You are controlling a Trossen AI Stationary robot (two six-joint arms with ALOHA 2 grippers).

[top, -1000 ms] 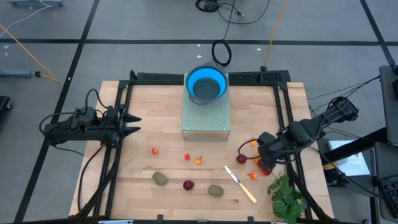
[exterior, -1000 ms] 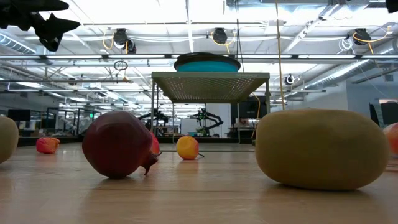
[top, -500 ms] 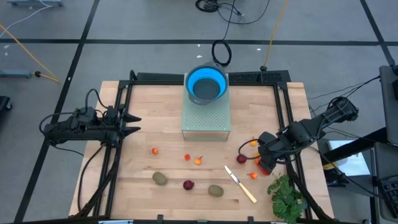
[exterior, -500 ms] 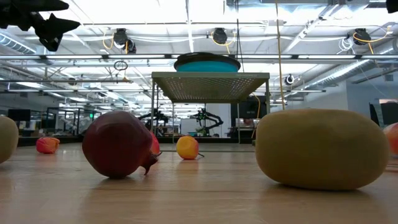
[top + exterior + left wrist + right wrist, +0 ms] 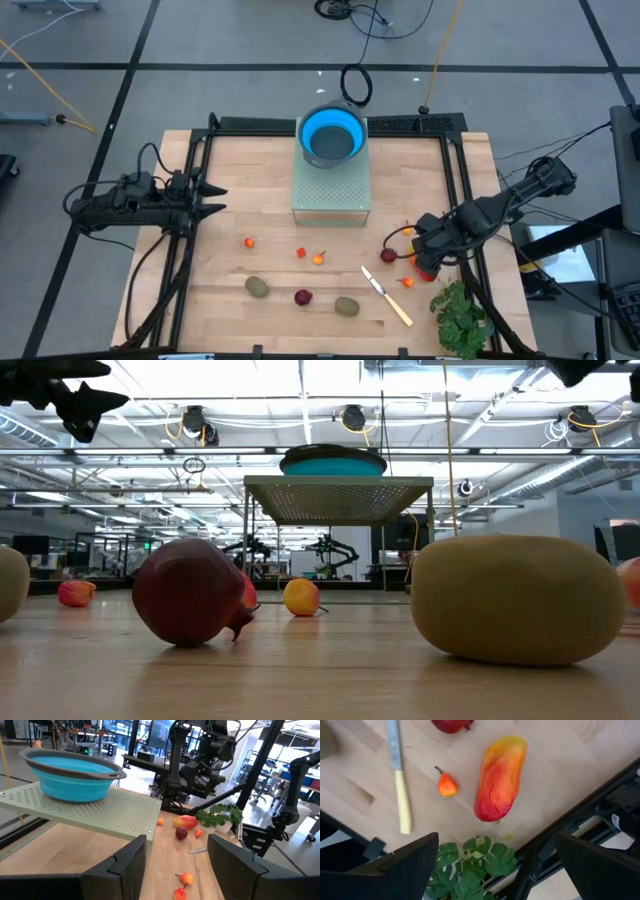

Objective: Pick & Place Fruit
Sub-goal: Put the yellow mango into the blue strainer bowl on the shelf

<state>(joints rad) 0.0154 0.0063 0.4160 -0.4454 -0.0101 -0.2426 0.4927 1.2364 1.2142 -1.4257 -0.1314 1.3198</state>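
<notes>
The fruit lies scattered on the wooden table (image 5: pixel 230 160). Its pieces are a red-orange oval (image 5: pixel 500 777), two kiwi-like ovals (image 5: pixel 258 287) (image 5: pixel 347 306), dark red balls (image 5: pixel 303 297) (image 5: pixel 389 256) and tiny orange bits (image 5: pixel 249 242) (image 5: pixel 446 785). My right gripper (image 5: pixel 496 840) hangs open above the red-orange oval, pointing down, touching nothing. In the high view it mostly hides that oval. My left gripper (image 5: pixel 207 198) waits open and level at the table's left side.
A blue bowl (image 5: pixel 333 133) sits on a green perforated stand (image 5: pixel 332 195) at the far middle. A cream-handled knife (image 5: pixel 386 297) and a green leafy bunch (image 5: pixel 462 318) lie near the right front. A black frame (image 5: pixel 455 180) runs along the table's sides.
My right gripper has sunk a little toward the red-orange oval and now shows at the low view's top right corner. The fruit has not moved.
</notes>
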